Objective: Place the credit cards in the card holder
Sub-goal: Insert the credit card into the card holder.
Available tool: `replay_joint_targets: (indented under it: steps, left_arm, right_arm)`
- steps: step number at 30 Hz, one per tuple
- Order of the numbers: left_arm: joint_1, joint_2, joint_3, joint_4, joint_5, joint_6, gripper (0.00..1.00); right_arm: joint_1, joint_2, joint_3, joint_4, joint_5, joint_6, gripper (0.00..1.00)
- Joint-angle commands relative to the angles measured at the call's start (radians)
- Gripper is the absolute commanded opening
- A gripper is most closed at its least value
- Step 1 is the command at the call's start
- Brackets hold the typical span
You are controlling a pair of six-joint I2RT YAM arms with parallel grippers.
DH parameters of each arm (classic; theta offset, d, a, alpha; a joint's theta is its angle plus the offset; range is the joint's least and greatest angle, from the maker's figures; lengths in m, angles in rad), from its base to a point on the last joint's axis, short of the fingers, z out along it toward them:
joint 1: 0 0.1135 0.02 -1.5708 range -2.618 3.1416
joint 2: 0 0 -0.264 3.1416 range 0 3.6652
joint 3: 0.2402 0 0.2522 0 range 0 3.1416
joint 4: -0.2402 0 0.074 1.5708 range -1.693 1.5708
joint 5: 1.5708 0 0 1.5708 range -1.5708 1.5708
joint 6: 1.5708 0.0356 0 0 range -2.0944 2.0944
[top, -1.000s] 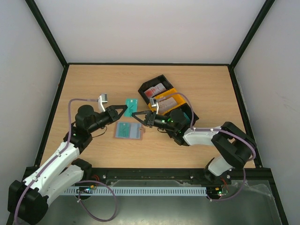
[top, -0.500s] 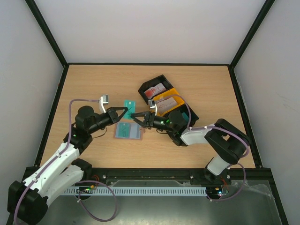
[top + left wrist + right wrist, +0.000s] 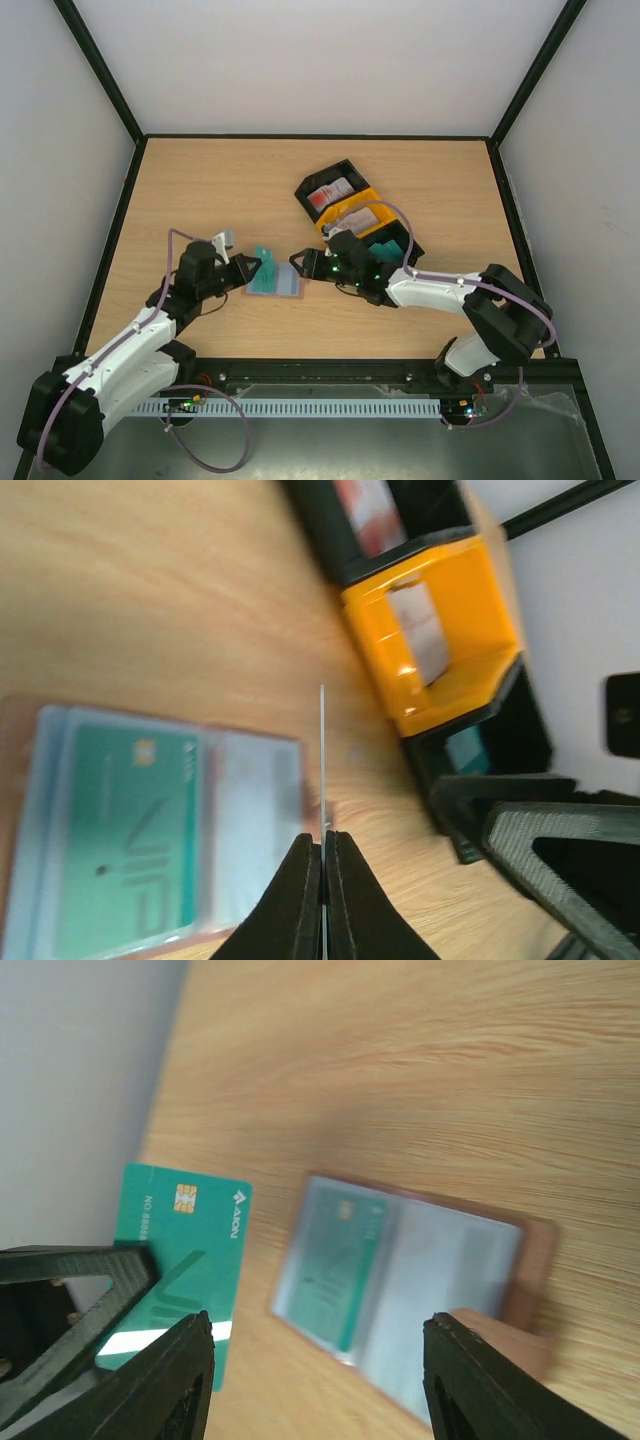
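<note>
Top view: the left gripper (image 3: 252, 268) is clamped on a teal held card (image 3: 266, 270). The card stands on edge just above the left half of the holder (image 3: 287, 285). The holder lies open and flat on the table (image 3: 200, 180), around the middle and somewhat toward the near edge, with its long axis running left to right. The right gripper (image 3: 300, 264) sits at the holder's right end, jaws apart, holding nothing. Beyond it, toward the far right corner, are a black tray (image 3: 303, 190) and a yellow tray (image 3: 368, 196), both with cards in them.

Left wrist view: the two fingers (image 3: 300, 890) are pressed together on the held card's near edge. The card is seen edge-on, as a thin line pointing straight away from the gripper. The holder lies to the left of it, with a teal pocketed card (image 3: 125, 830) showing through its clear sleeve.

Right wrist view: the right fingers (image 3: 470, 1370) are spread wide. One lies over the holder's brown right edge, but I cannot tell whether it touches. The held card faces this camera, showing its gold chip and print. Its long axis is upright in the picture, and the left gripper pinches its left side.
</note>
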Motion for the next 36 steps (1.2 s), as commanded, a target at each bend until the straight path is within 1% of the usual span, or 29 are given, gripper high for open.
replay_joint_targets:
  steps: [1, 5, 8, 12, 19, 21, 27, 32, 36]
  left_arm:
    - [0.004, 0.045, -0.066, 0.058, -0.037, 0.034, 0.02]
    - [0.001, 0.108, -0.107, 0.126, -0.027, 0.028, 0.02]
    - [0.000, 0.149, -0.128, 0.190, -0.020, 0.020, 0.02]
    - [-0.002, 0.209, -0.127, 0.231, -0.031, 0.025, 0.02]
    - [-0.002, 0.306, -0.120, 0.332, -0.021, 0.019, 0.02]
    - [-0.002, 0.335, -0.116, 0.356, -0.013, 0.020, 0.02]
    - [-0.002, 0.376, -0.123, 0.392, -0.006, 0.018, 0.02]
    - [-0.002, 0.386, -0.131, 0.411, -0.010, 0.012, 0.02]
    - [-0.002, 0.410, -0.133, 0.441, 0.000, 0.005, 0.02]
  right_arm:
    - [0.068, 0.078, 0.098, -0.354, 0.228, -0.129, 0.56]
    - [0.121, 0.172, 0.176, -0.445, 0.280, -0.152, 0.56]
    - [0.148, 0.223, 0.215, -0.456, 0.250, -0.179, 0.56]
    - [0.158, 0.258, 0.249, -0.503, 0.294, -0.175, 0.55]
    - [0.161, 0.307, 0.275, -0.552, 0.311, -0.171, 0.47]
    - [0.162, 0.314, 0.285, -0.572, 0.330, -0.166, 0.46]
    - [0.171, 0.273, 0.273, -0.575, 0.362, -0.155, 0.51]
    - [0.176, 0.248, 0.258, -0.557, 0.347, -0.152, 0.58]
    - [0.180, 0.272, 0.256, -0.548, 0.320, -0.139, 0.58]
